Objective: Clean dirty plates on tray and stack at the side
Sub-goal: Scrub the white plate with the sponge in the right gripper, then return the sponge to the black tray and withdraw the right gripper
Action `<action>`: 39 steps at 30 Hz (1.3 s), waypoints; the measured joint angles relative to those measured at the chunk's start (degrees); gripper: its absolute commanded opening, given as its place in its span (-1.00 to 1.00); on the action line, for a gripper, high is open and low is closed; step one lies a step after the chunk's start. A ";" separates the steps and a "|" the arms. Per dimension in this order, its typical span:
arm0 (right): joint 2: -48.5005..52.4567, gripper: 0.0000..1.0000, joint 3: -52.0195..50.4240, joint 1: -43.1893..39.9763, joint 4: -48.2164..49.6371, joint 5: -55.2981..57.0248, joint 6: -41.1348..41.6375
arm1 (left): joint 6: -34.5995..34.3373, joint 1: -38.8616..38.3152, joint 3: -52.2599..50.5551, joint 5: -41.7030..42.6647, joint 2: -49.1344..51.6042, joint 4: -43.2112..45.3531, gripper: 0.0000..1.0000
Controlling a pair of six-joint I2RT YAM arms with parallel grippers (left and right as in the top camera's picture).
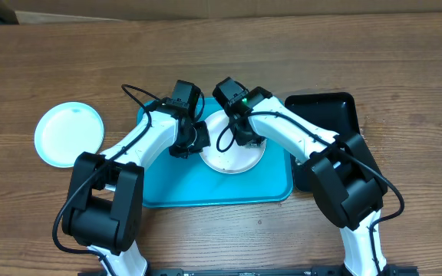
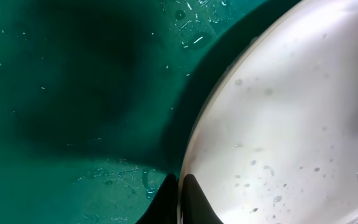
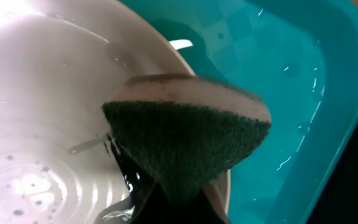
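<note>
A white plate (image 1: 232, 153) lies on the turquoise tray (image 1: 206, 192). My left gripper (image 1: 192, 144) is shut on the plate's left rim; in the left wrist view the jaws (image 2: 180, 198) pinch the wet rim of the white plate (image 2: 291, 124). My right gripper (image 1: 244, 136) is shut on a sponge with a dark green scouring face (image 3: 185, 140) and holds it over the white plate (image 3: 42, 112). A white plate (image 1: 69, 133) lies on the table at the left, off the tray. The yellow-green plate is out of view.
A glossy black tray (image 1: 324, 115) stands to the right of the turquoise tray, partly under my right arm. Water drops lie on the tray floor (image 2: 73, 93). The tray's raised wall shows in the right wrist view (image 3: 328, 118).
</note>
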 measured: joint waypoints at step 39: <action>-3.56 -0.93 14.64 -21.33 -27.43 -32.68 -8.92 | 0.00 0.59 0.00 -0.07 0.00 -0.35 -0.89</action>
